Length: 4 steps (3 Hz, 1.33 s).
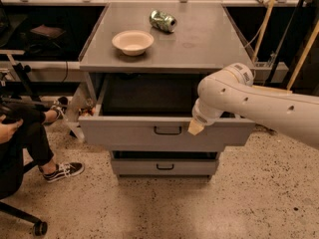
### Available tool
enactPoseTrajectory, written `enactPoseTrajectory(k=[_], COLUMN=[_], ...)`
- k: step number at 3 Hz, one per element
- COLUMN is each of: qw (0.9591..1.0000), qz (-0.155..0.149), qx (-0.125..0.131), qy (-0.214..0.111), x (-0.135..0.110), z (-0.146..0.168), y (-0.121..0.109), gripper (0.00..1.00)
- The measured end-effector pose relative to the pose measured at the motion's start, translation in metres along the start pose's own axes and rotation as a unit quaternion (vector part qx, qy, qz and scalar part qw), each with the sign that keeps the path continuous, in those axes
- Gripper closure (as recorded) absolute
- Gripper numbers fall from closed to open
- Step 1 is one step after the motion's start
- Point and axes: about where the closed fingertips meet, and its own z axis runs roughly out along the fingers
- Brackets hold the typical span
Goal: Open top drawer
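Camera view looks down on a grey cabinet from the front. We see the top drawer standing well out from the cabinet body, its front towards us and its box open from above. The black handle sits at the centre of the front. The box interior is in deep shadow, so we cannot make out any contents.

Below it, a narrower drawer with its own small handle sits nearly flush, and a dark gap shows above its front. We cannot see into it.

On the cabinet top, a pale bowl stands upright near the left front; its inside shows plain and pale. A crushed green can lies on its side behind the bowl, apart from it.

The white arm enters from the right and is cut off by the frame edge. The gripper is at the top edge of the drawer front, right of the handle and apart from it. Only a tan tip shows below the wrist; the rest is hidden by the arm, so we cannot tell whether the gripper is parted or closed.

At left, a seated person is cut off by the frame, one shoe on the floor.
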Motion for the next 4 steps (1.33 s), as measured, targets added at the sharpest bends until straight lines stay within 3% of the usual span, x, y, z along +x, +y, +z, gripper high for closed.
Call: enactPoseTrajectory(k=[4], qw=[1.0000], qz=[-0.003], qx=[0.004], qy=[0.004], x=[0.0075], z=[-0.0046], y=[0.0088], gripper=[1.00])
